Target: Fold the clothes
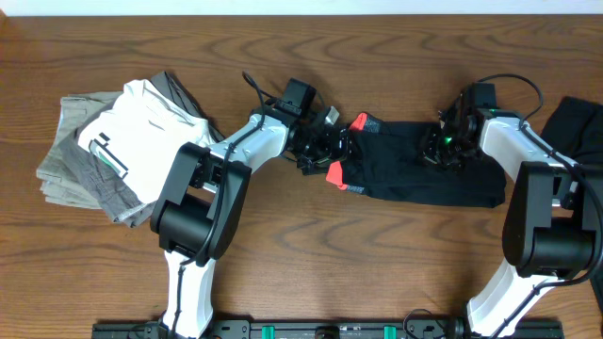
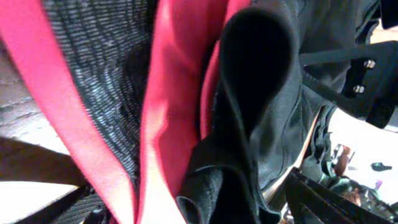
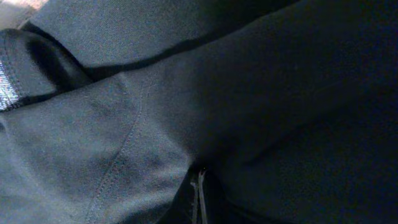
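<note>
The black trousers (image 1: pixel 424 169) lie across the middle of the table, with the grey waistband edged in coral red (image 1: pixel 335 173) bunched at their left end. My left gripper (image 1: pixel 318 147) is at that waistband. In the left wrist view, red and grey band (image 2: pixel 168 93) and black cloth (image 2: pixel 261 106) fill the space between its fingers, but it is not yet shut on the trousers. My right gripper (image 1: pixel 447 141) is pressed down on the trousers' upper right part. The right wrist view shows only dark cloth (image 3: pixel 124 124) around its closed fingertips (image 3: pixel 199 190).
A pile of folded grey and white clothes (image 1: pixel 113 151) lies at the left. Another black garment (image 1: pixel 582 127) lies at the right edge, behind my right arm. Bare wooden table (image 1: pixel 377 264) lies in front of the trousers.
</note>
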Robot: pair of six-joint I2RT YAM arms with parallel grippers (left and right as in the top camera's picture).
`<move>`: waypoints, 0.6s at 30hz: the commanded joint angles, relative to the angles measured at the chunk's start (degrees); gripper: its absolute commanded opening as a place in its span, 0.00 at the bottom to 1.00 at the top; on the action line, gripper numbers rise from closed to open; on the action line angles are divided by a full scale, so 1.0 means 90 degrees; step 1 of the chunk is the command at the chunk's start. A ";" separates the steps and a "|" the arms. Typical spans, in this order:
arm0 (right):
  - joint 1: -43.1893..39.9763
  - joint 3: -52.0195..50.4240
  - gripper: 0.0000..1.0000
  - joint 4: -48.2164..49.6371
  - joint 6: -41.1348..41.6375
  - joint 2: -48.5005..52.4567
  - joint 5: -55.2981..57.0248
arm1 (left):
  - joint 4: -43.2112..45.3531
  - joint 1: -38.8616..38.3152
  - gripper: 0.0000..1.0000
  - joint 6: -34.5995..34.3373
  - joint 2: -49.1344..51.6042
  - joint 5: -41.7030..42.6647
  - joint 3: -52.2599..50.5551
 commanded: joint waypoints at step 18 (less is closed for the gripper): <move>0.0141 -0.0063 0.02 -0.0044 0.0090 0.0330 0.0738 | 0.0299 -0.0430 0.54 -0.2084 0.0595 -0.0845 -0.0058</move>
